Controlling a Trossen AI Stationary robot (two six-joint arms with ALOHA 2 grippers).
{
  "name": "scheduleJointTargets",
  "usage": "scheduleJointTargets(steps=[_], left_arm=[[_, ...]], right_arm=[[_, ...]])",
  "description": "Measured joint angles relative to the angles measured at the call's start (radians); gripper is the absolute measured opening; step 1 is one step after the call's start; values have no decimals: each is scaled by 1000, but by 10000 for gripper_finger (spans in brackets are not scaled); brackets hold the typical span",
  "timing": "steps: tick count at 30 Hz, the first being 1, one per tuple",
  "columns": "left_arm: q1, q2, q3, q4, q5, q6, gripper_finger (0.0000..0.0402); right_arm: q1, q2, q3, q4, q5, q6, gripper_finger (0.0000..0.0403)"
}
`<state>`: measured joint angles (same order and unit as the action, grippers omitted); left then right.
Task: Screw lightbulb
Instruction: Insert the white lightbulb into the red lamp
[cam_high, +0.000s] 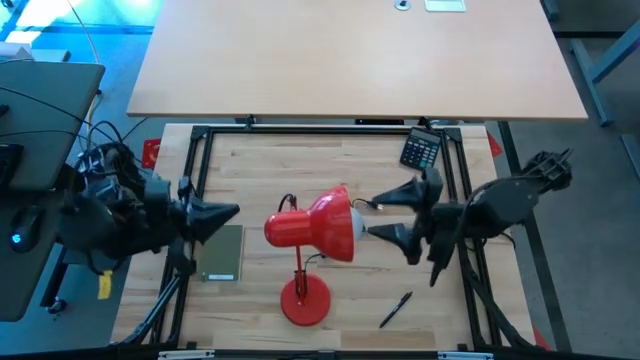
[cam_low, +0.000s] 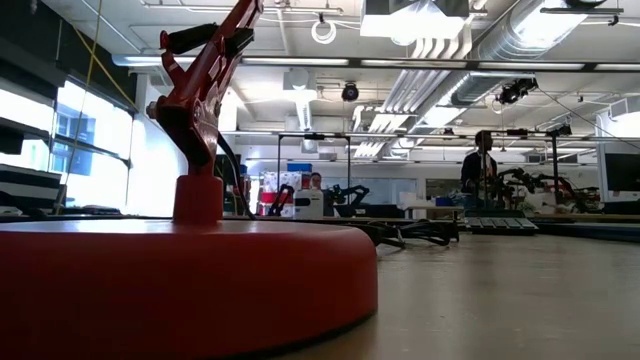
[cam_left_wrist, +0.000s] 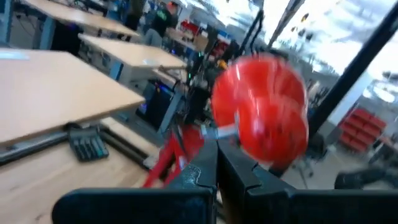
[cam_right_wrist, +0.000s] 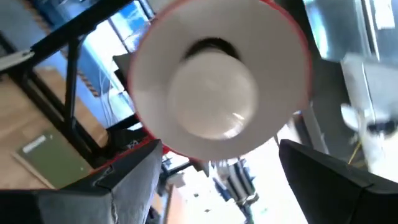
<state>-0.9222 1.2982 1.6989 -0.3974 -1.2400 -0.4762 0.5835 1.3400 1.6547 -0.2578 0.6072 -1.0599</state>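
The red desk lamp stands on its round base (cam_high: 305, 300), and its shade (cam_high: 325, 225) opens toward the table's right. The white lightbulb (cam_right_wrist: 214, 102) sits inside the shade's white interior, its rounded end facing my right gripper. My right gripper (cam_high: 380, 218) is level and open just right of the shade's mouth, one finger on each side of the bulb's line, apart from it. My left gripper (cam_high: 232, 211) is shut, level, pointing at the back of the shade (cam_left_wrist: 261, 112) from the left with a gap between them.
A black calculator (cam_high: 421, 150) lies at the far right of the board. A green pad (cam_high: 222, 252) lies left of the lamp, and a black pen (cam_high: 396, 309) at the near right. Black frame rails (cam_high: 200, 170) border the board. The lamp base (cam_low: 180, 280) fills the lower left of the low view.
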Motion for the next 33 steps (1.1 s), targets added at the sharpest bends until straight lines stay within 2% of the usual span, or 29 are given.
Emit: scheduleJointTargets(steps=[3,8,10,12,16,19,21,26,29,33], left_arm=[[-24,32,0,-146,17,-204,0],[-51,145,-61,-476,178,-835,0],[-60,212,-127,-466,206,-1035,0],[-68,283,-190,-360,245,-1171,0],[-62,454,-294,9,474,-1241,0],[-32,578,-336,242,518,-1263,0],[-1,650,-340,332,556,-1278,0],[60,768,-343,414,710,-1374,0],[76,781,-341,417,716,-1440,0],[97,782,-341,294,747,-1550,0]], right_arm=[[4,-33,0,-9,7,106,317],[27,-94,0,-15,21,217,317],[39,-115,0,-15,41,241,317],[49,-133,0,-15,67,264,317],[61,-154,0,-15,111,309,317],[61,-157,0,-16,127,355,317],[61,-156,0,-16,127,386,317],[61,-156,0,-16,152,398,317],[61,-157,0,-15,179,392,317],[61,-156,0,-15,181,382,317]])
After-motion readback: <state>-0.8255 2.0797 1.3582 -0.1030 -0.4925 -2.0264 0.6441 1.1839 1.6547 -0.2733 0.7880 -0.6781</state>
